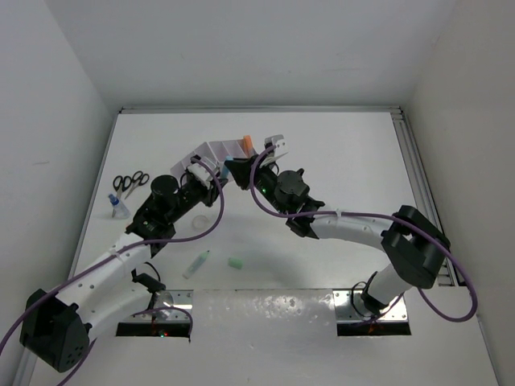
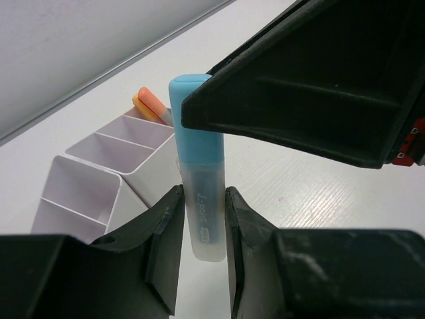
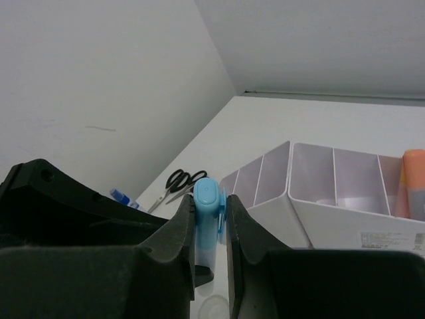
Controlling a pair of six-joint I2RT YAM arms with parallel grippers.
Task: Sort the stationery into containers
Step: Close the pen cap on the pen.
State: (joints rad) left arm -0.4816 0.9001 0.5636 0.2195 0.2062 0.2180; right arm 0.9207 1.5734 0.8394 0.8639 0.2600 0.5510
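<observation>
A pen with a light-blue cap [image 2: 198, 166] stands upright between both grippers, just in front of the containers [image 2: 99, 179], a pale lilac organiser [image 1: 219, 150]. My left gripper [image 2: 202, 222] is shut on its frosted barrel. Above it, my right gripper [image 3: 210, 216] is shut on the blue cap [image 3: 207, 199]; one of its black fingers [image 2: 312, 100] covers the cap's right side in the left wrist view. From above, the two grippers [image 1: 211, 178] [image 1: 241, 173] meet at the organiser's front. An orange-capped pen [image 1: 248, 143] stands in an end compartment.
Black-handled scissors [image 1: 130, 182] and a blue-capped bottle [image 1: 117, 204] lie at the far left. A clear tape ring [image 1: 201, 221] sits under the left arm. A green pen [image 1: 197, 264] and a short green piece [image 1: 236, 263] lie on the table near the arm bases.
</observation>
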